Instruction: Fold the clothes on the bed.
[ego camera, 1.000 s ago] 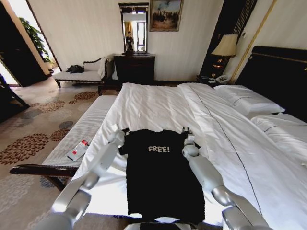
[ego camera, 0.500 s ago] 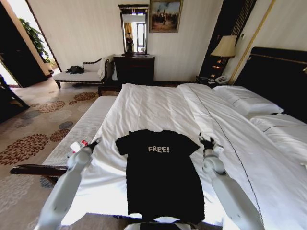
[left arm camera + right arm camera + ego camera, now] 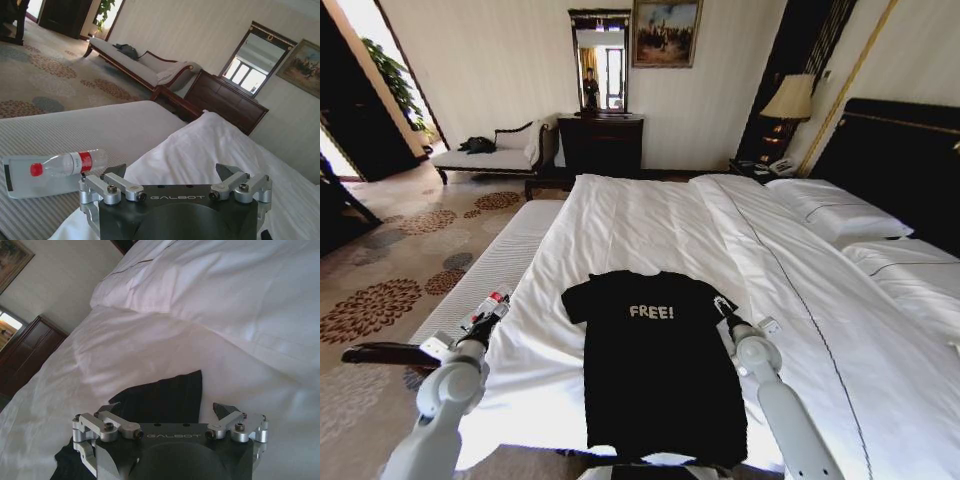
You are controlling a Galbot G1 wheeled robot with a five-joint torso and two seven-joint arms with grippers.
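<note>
Both grippers, right (image 3: 724, 308) at the black cotton "FREE!" T-shirt's (image 3: 655, 370) sleeve at frame centre and left (image 3: 492, 314) at lower left, gape empty, with the shirt lying flat, unfolded on the white-sheeted bed (image 3: 630, 215).

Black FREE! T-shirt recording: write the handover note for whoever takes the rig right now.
Left gripper: open, empty, over the bed's left edge beside the white-cushioned bench with its plastic water bottle.
Right gripper: open, empty, at the right sleeve of the black short-sleeved T-shirt with white FREE! lettering.
Shirt lies flat, chest up, unfolded on the white-sheeted bed.
Done: spread flat. Left: every fold.
</note>
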